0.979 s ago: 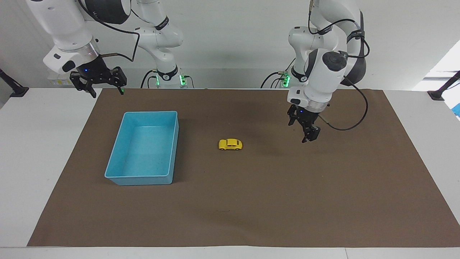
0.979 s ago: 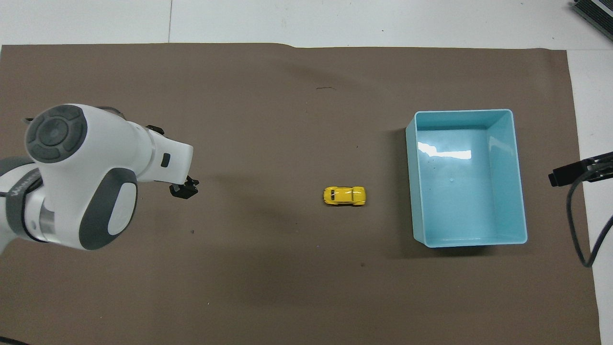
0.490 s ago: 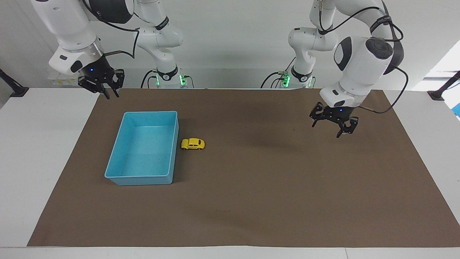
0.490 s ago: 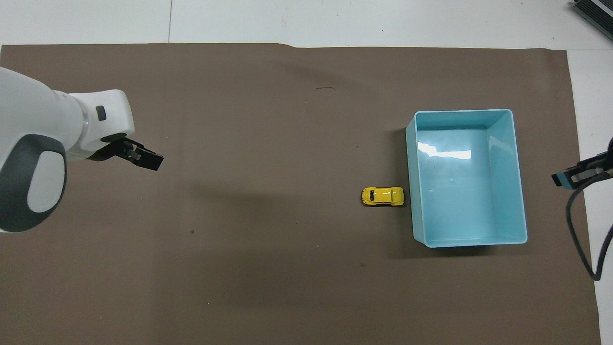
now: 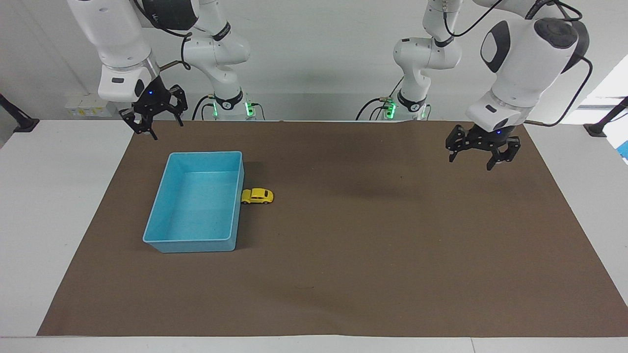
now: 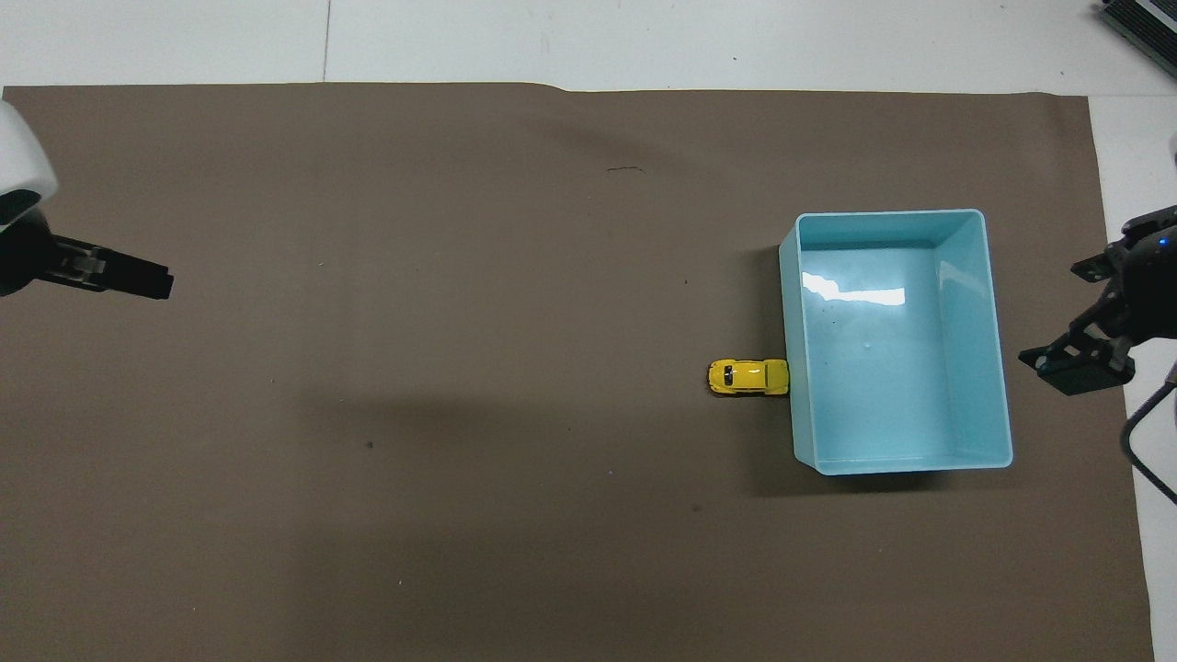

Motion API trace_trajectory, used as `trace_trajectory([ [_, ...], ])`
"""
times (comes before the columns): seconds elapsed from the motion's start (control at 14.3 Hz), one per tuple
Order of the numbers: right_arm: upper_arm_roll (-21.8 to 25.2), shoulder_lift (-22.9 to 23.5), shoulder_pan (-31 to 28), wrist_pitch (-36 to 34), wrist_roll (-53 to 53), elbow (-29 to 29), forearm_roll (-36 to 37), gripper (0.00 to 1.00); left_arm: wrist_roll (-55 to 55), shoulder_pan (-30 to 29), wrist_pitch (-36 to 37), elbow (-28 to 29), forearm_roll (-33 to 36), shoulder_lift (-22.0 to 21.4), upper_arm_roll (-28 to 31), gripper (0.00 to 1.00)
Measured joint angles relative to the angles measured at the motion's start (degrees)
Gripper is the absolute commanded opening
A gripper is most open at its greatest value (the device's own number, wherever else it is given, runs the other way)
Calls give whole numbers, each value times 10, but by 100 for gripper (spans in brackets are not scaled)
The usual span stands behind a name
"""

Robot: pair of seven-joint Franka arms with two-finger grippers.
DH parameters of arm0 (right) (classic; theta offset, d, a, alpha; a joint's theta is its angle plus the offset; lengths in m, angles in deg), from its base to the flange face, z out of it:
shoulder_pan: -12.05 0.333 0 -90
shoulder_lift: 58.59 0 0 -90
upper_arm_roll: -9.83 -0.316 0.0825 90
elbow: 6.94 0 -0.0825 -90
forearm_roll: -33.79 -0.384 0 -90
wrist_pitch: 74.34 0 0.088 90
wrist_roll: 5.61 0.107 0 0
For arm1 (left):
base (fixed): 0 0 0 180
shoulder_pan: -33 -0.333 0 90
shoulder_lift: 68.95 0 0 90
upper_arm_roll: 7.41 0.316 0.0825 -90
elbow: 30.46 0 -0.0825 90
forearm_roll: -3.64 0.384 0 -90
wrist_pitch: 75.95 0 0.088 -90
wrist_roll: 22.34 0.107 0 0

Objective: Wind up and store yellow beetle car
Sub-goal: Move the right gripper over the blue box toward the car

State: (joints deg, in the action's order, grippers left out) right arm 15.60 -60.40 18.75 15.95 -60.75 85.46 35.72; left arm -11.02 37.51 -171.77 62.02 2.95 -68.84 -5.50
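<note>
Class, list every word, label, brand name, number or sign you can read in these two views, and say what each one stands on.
None can be read.
Right arm: pale lettering on its dark upper joint, too small to read.
Yellow beetle car, blue bin and brown mat: no text or sign shows.
Stickers on the wall behind the right gripper: nothing legible.

My table is white, covered across most of its top by a brown mat. A plain pale wall stands at my back. Bright daylight shows at a window toward my left arm's end. Black clamp stands sit at both table corners by the wall.
</note>
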Motion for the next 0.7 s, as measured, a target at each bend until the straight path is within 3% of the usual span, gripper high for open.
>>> trace_trajectory([
  [0.28,-1,12,25,31,-50,17,-10,100,-18,-9,75,-25,0,-22,-3,100],
  [0.42,-2,26,56,87,-49,44,-11,100,-25,-9,112,-58,0,-24,-6,100],
  [0.7,-3,72,112,196,-47,92,-12,100,-26,-9,131,-65,0,-31,-6,100],
])
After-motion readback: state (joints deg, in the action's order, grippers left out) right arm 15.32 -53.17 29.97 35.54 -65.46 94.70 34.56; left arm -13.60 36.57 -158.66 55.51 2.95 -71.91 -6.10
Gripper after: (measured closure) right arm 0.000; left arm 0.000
